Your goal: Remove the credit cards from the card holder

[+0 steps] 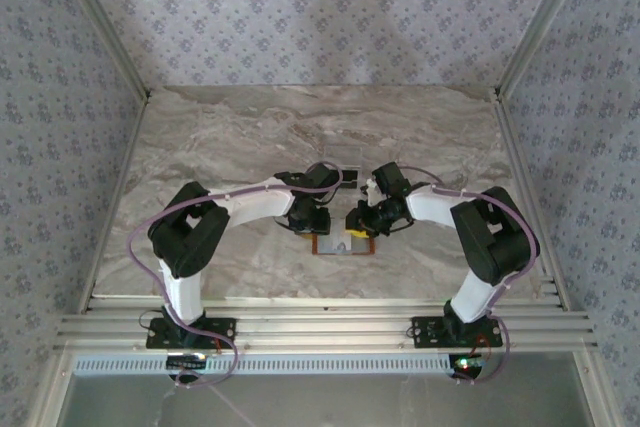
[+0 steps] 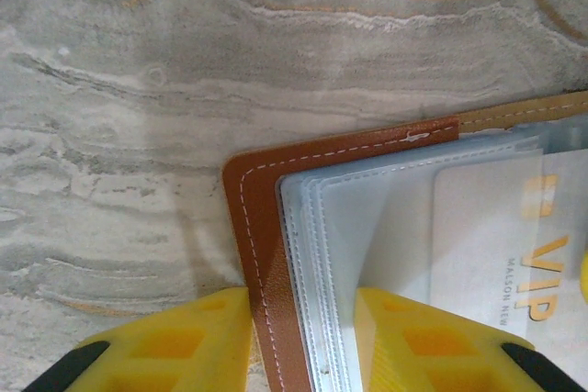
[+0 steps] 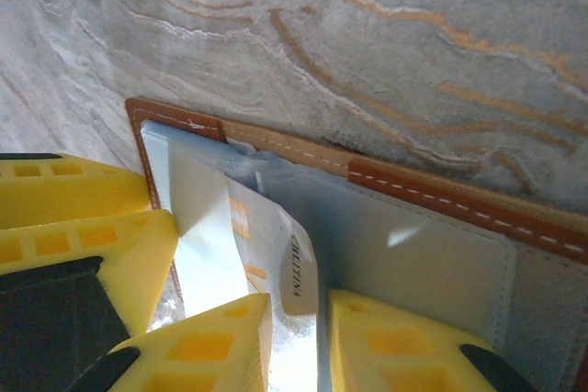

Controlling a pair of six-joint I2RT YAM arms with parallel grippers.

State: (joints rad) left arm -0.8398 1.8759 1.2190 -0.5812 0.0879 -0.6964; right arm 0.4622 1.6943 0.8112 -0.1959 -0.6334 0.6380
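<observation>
Top external: entry one, the card holder (image 1: 345, 245), tan, lying open on the marble tabletop (image 1: 200, 147), centred towards the near edge. I see the left gripper (image 1: 312, 219) and right gripper (image 1: 358, 219) lowered over it, facing each other.

Left wrist: yellow fingers (image 2: 175, 351) set astride the holder's brown stitched edge and its clear sleeves (image 2: 317, 254). The jaws stand apart, with nothing squeezed between them. A pale credit card (image 2: 496, 245) lettered VIP sits in a sleeve to the right.

Right wrist: yellow fingertips (image 3: 404, 346) flank the pale credit card, its edge curling up from the holder's sleeves. Whether these jaws clamp it I cannot tell.
</observation>
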